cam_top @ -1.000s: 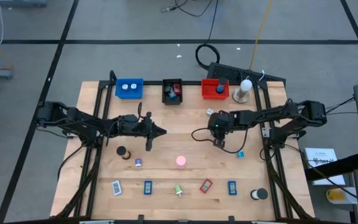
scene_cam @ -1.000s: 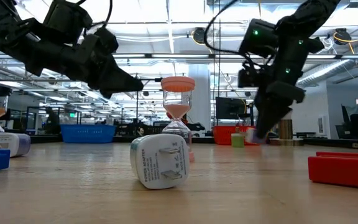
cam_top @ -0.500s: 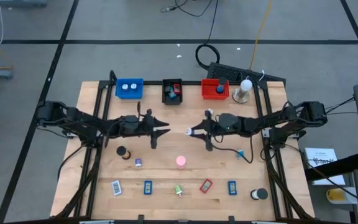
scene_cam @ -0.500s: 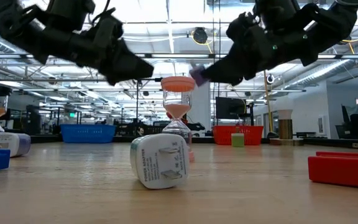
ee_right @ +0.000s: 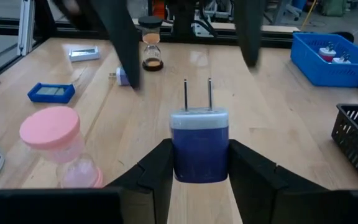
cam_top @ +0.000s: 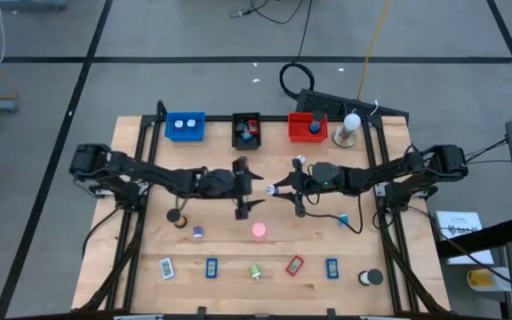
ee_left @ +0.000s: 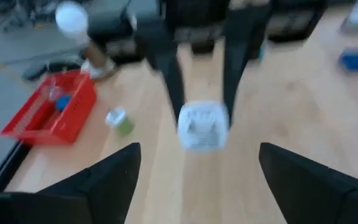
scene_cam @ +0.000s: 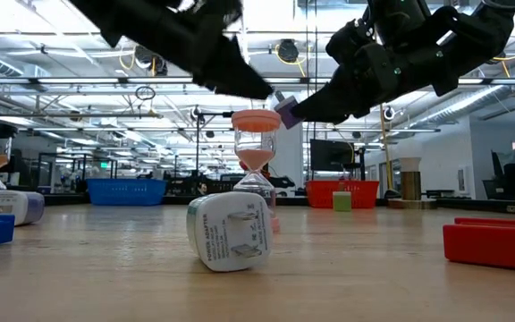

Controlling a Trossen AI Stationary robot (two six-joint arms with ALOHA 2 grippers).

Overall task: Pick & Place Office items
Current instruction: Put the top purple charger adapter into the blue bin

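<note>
Purple plug adapter with two metal prongs (ee_right: 199,144) sits pinched between the right gripper (cam_top: 278,189) fingers, prongs pointing away from the wrist, held in the air above the wooden table (cam_top: 140,244) just right of frame centre in the high view; in the low view it shows as a small purple block (scene_cam: 287,111) at the fingertips, above the pink-capped hourglass (scene_cam: 256,156). Left gripper (cam_top: 254,188) is at frame centre, tip facing the right gripper, fingers spread wide and holding nothing; they stop short of the adapter without touching it, as far as the left wrist view shows. On the table: white wall charger (scene_cam: 231,232) lying on its side in the low-view foreground, small black cylinder (cam_top: 174,216) left of centre, small purple-and-white item (cam_top: 198,234) beside it. Bottom row holds flat blue card (cam_top: 212,268), green cylinder (cam_top: 255,271), red flat rectangle (cam_top: 294,265). Top edge, left to right: blue tray (cam_top: 185,126), black tray (cam_top: 246,131), red tray (cam_top: 307,127), white ball-topped stand (cam_top: 349,129).
</note>
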